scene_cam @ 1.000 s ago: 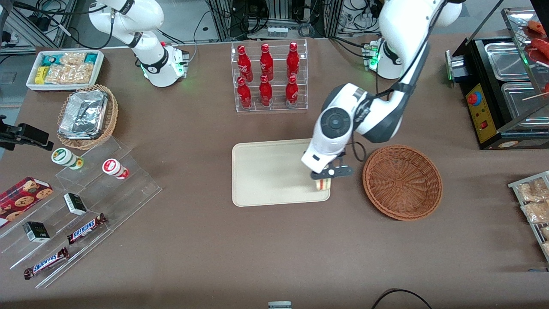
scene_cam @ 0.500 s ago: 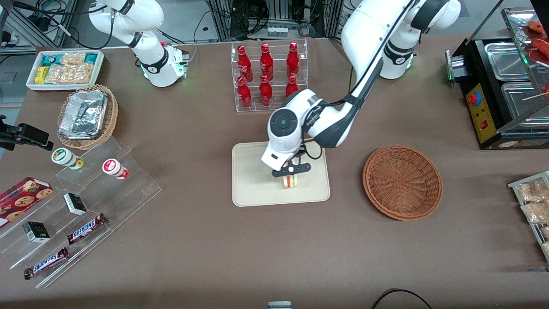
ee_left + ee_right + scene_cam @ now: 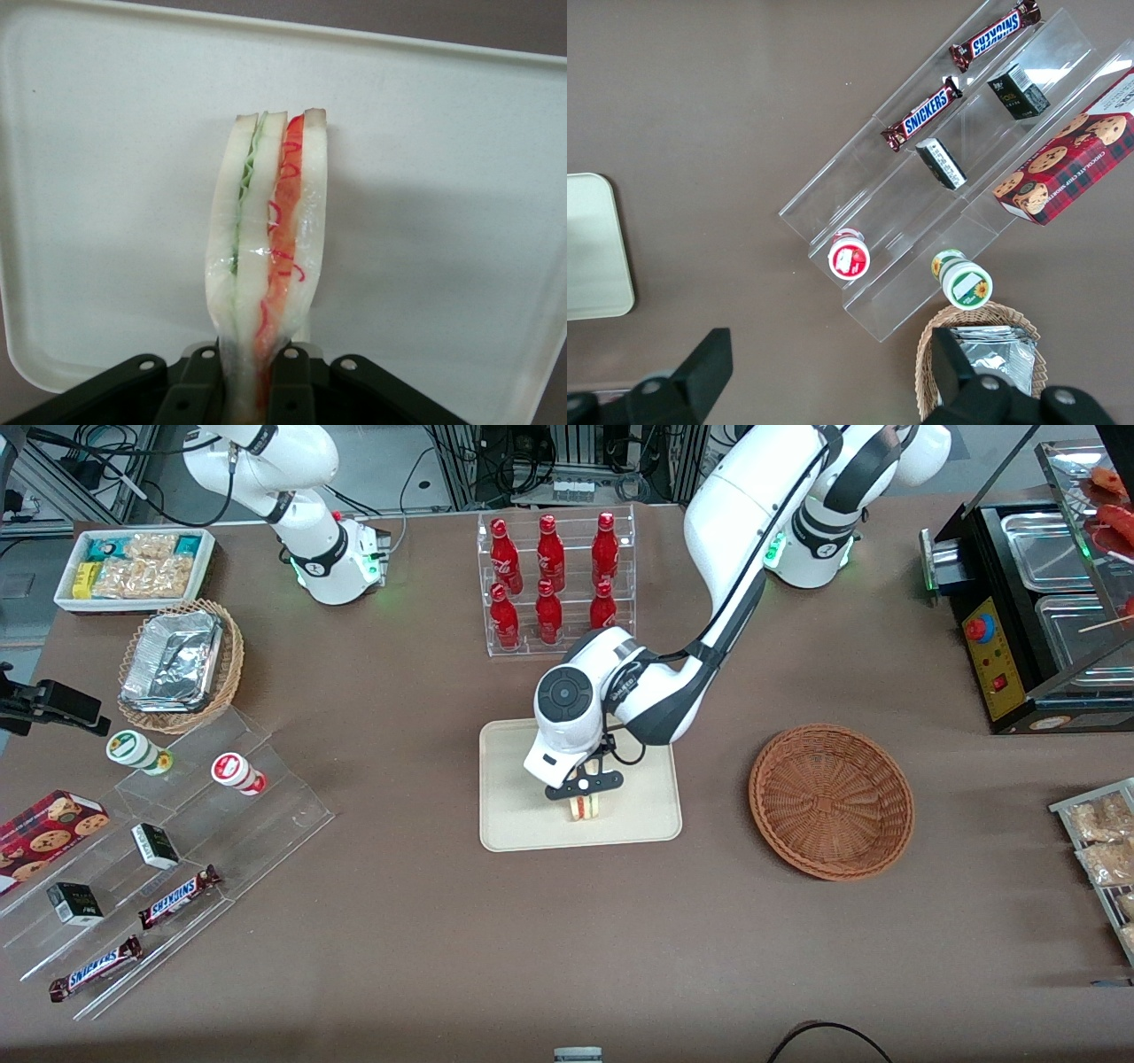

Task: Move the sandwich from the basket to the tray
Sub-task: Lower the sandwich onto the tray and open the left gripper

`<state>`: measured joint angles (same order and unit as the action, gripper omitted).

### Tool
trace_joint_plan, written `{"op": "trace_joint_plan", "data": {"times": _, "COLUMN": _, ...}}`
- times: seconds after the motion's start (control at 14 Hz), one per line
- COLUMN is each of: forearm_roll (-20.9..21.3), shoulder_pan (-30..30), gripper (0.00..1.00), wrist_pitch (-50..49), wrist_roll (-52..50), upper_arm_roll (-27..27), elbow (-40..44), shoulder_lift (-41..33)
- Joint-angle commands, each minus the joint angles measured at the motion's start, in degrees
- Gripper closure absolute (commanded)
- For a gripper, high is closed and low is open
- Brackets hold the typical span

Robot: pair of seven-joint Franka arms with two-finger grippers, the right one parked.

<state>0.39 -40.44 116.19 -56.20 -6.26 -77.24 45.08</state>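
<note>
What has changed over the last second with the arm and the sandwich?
The hand, shut on the sandwich, has carried it from the tray's edge nearest the basket to over the tray's middle, toward the parked arm's end. Grip unchanged; the basket, already empty, and the tray stayed put.

table [image 3: 425, 957]: brown cloth | on it: tray [image 3: 514, 815], basket [image 3: 831, 802], bottle rack [image 3: 555, 584]

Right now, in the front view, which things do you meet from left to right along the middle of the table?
Foil-lined basket → tray → pincer holding the sandwich over the tray → basket.
</note>
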Motion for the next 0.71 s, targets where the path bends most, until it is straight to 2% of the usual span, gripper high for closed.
{"op": "trace_joint_plan", "data": {"times": 0.0, "forearm_roll": -0.48, "shoulder_pan": -0.96, "gripper": 1.0, "wrist_pitch": -0.62, "wrist_roll": -2.42, "upper_arm_roll": 0.73, "elbow": 2.36, "shoulder_lift": 1.85}}
{"op": "trace_joint_plan", "data": {"times": 0.21, "forearm_roll": -3.29, "shoulder_pan": -0.96, "gripper": 1.0, "wrist_pitch": -0.53, "wrist_roll": -2.33, "upper_arm_roll": 0.73, "elbow": 2.36, "shoulder_lift": 2.38}}
{"op": "trace_joint_plan", "data": {"times": 0.29, "forearm_roll": -3.29, "shoulder_pan": -0.87, "gripper": 0.76, "wrist_pitch": -0.53, "wrist_roll": -2.25, "upper_arm_roll": 0.81, "elbow": 2.36, "shoulder_lift": 2.38}}
{"op": "trace_joint_plan", "data": {"times": 0.36, "forearm_roll": -3.29, "shoulder_pan": -0.87, "gripper": 0.01, "wrist_pitch": -0.53, "wrist_roll": -1.98, "upper_arm_roll": 0.81, "elbow": 2.36, "shoulder_lift": 2.2}}
{"op": "trace_joint_plan", "data": {"times": 0.64, "forearm_roll": -3.29, "shoulder_pan": -0.52, "gripper": 0.0, "wrist_pitch": -1.14, "wrist_roll": -1.72, "upper_arm_roll": 0.81, "elbow": 4.64, "shoulder_lift": 0.71}}
